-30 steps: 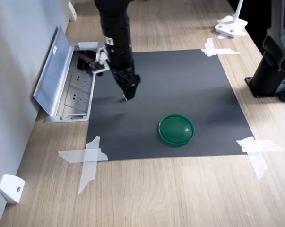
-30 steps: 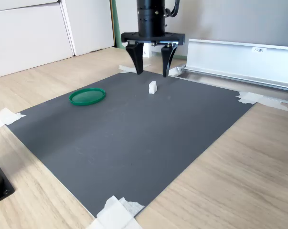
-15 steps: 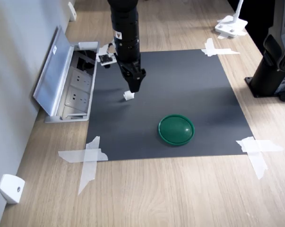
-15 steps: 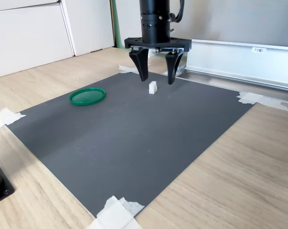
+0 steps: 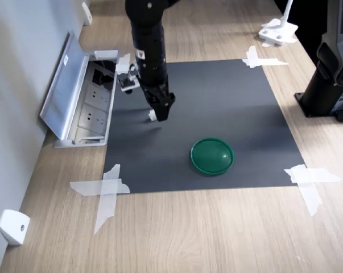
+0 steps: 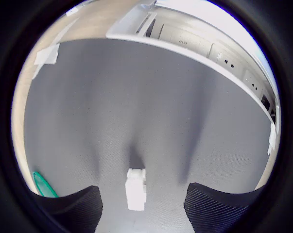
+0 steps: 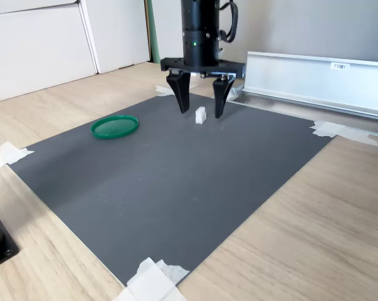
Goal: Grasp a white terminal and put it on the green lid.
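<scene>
One white terminal [image 7: 200, 115] stands on the dark grey mat [image 7: 170, 182], between the two fingers of the single gripper [image 7: 201, 113], which hang apart on either side of it without touching it. The wrist view confirms the terminal [image 6: 135, 189] centred in the gap between both pads. One green lid [image 5: 212, 155] lies flat on the mat, well apart from the terminal, toward the second exterior view's left. Four taped mat corners are counted in the first exterior view.

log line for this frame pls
phase: pre-grasp | gripper: open, straddling white terminal | green lid: empty, apart on mat
</scene>
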